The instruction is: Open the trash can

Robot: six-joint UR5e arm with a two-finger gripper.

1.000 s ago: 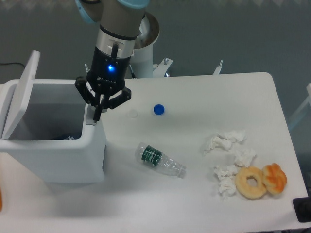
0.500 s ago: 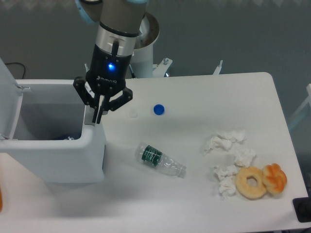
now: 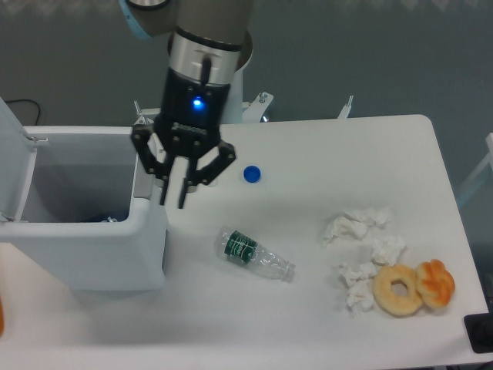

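Camera view: bin (image 3: 85,247) sits at left edge of surface (image 3: 308,324), lid (image 3: 14,166) swung up and back at far left, interior exposed. Gripper (image 3: 174,202) hangs over the bin's right rim, jaws nearly closed, holding nothing. On surface: bottle (image 3: 254,255) lying flat, blue cap (image 3: 252,174), crumpled tissues (image 3: 362,247), donut (image 3: 398,290).

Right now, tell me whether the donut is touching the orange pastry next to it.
Touching. The fixed camera shows the donut pressed edge to edge against the orange pastry, with no table visible between them.
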